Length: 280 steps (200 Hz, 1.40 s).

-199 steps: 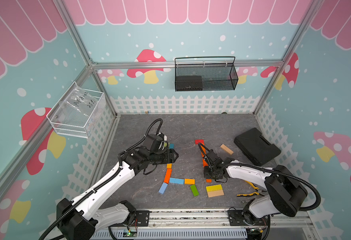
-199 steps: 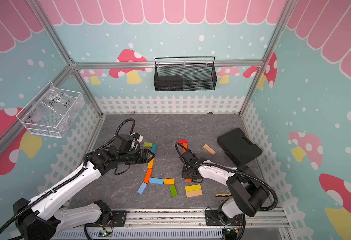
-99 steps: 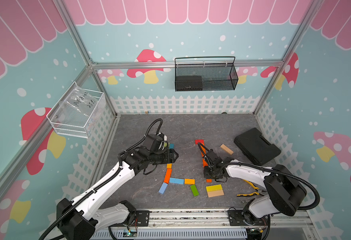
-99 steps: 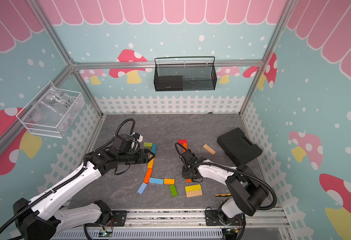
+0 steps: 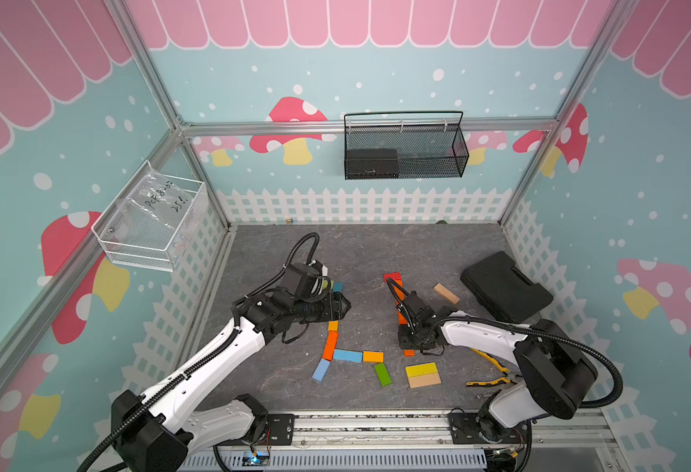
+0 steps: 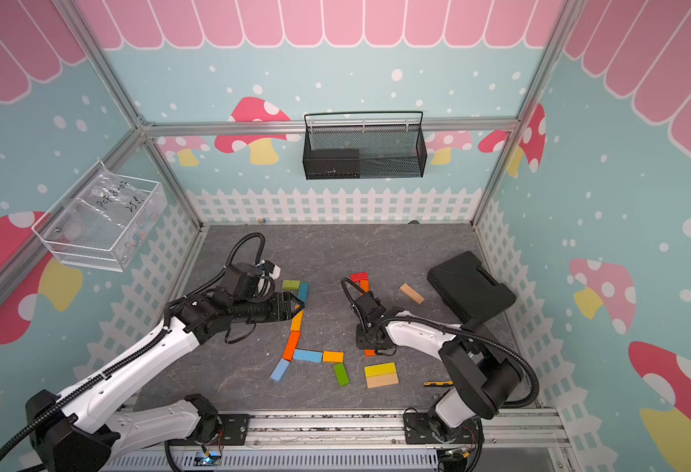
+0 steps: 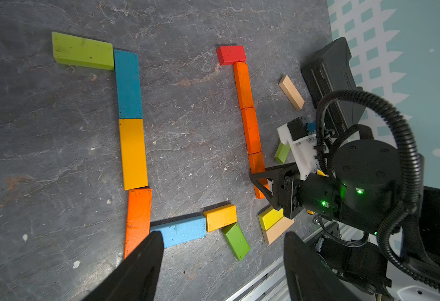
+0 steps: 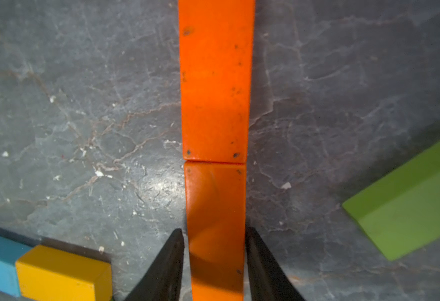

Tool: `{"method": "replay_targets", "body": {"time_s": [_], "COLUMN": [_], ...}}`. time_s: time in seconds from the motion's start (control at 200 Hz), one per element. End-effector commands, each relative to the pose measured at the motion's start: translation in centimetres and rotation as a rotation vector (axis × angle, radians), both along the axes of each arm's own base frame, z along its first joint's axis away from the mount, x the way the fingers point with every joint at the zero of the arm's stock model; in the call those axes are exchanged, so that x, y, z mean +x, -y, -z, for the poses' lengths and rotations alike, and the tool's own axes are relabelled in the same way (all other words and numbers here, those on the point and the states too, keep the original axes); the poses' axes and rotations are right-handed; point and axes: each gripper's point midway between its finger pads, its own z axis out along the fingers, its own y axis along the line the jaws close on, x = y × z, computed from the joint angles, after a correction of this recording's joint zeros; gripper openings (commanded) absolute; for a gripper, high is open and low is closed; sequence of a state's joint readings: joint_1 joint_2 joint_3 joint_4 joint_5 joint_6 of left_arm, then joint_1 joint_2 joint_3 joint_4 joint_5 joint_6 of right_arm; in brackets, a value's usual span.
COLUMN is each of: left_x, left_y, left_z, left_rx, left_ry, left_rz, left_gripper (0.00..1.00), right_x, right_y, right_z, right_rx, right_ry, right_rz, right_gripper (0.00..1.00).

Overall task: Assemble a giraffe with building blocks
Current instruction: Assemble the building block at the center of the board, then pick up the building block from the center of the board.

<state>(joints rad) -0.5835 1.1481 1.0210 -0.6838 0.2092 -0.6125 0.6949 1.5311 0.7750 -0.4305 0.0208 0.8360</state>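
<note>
Bench of grey veined stone sits within mushroom-print panels; left end effector gapes empty, right end effector, slightly parted, straddles an orange flat wooden block.

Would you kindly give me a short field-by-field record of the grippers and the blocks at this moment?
Left gripper: open, empty
Right gripper: open, jaws straddling end orange block, barely clear of it
Its row: red block, then three orange blocks end to end
Loose: tan block near black case
</note>
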Motion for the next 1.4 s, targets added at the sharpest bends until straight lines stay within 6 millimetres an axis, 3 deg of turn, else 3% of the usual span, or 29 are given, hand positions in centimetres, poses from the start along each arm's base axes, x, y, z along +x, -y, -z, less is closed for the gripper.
{"method": "replay_targets", "body": {"time_s": [0.0,0.145,0.285,0.505,0.595,0.71,0.821,1.131,1.396], "left_x": [-0.1,-0.2,-0.3,-0.2,0.0,0.1,0.1,-0.8,-1.3], "left_y": [-0.4,-0.4,-0.5,-0.4,-0.2,0.2,0.8,2.8,3.6], "left_z": [0.0,0.0,0.0,-0.3,-0.4,-0.3,-0.1,1.2,1.9], "left_rx": [0.014,0.013,0.012,0.012,0.010,0.012,0.021,0.045,0.033], "left_ry": [0.012,0.011,0.012,0.014,0.014,0.005,0.004,-0.018,-0.035], "left_rz": [0.007,0.008,0.008,0.010,0.014,0.024,0.040,0.098,0.110], "left_gripper": [0.76,0.76,0.76,0.76,0.76,0.76,0.76,0.76,0.76], "right_x": [-2.4,-2.4,-1.7,0.4,1.4,2.2,2.5,2.3,3.4], "right_y": [2.3,2.3,2.2,2.5,4.0,6.4,8.2,11.8,11.3], "right_z": [2.3,2.0,0.5,-5.6,-8.7,-10.2,-9.6,-5.6,-2.9], "right_rx": [-0.090,-0.090,-0.092,-0.084,-0.078,-0.047,-0.068,-0.218,-0.174], "right_ry": [-0.101,-0.095,-0.065,0.049,0.108,0.139,0.124,-0.001,-0.057], "right_rz": [0.014,0.014,0.014,0.043,0.094,0.174,0.259,0.486,0.547], "right_gripper": [0.50,0.56,0.62,0.69,0.70,0.65,0.64,0.69,0.70]}}
